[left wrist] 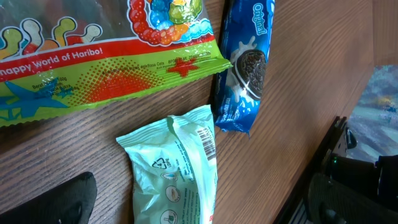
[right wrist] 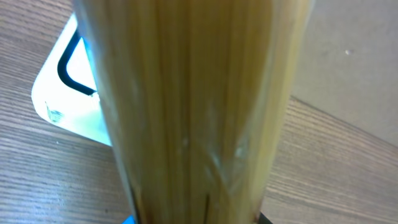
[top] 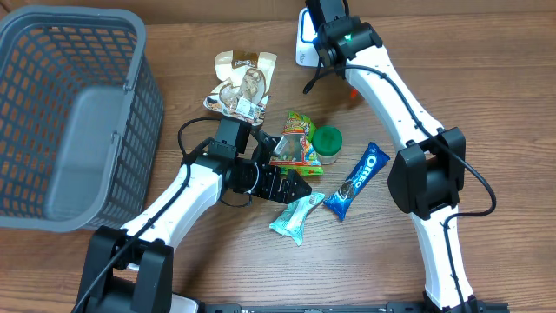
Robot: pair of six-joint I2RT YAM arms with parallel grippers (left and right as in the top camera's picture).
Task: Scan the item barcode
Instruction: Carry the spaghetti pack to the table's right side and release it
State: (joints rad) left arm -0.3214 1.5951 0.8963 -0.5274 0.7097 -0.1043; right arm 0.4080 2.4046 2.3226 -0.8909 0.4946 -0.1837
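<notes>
The item, a clear pack of pale yellow spaghetti [right wrist: 193, 112], fills the right wrist view, and my right gripper [right wrist: 199, 219] is shut on it. Behind it on the wood lies the white barcode scanner [right wrist: 62, 106]. The overhead view shows the right gripper [top: 326, 30] at the table's far edge over that scanner [top: 303, 43]; the pack itself is hidden there by the arm. My left gripper [left wrist: 199, 208] stands open just above a mint-green packet [left wrist: 177, 168] with a barcode facing up, holding nothing.
A Haribo bag [top: 294, 139], a green-lidded tub [top: 327, 143], a blue Oreo pack [top: 358, 180] and the mint packet [top: 295, 217] lie mid-table. Brown snack bags [top: 243, 83] lie further back. A grey basket [top: 69, 113] fills the left side.
</notes>
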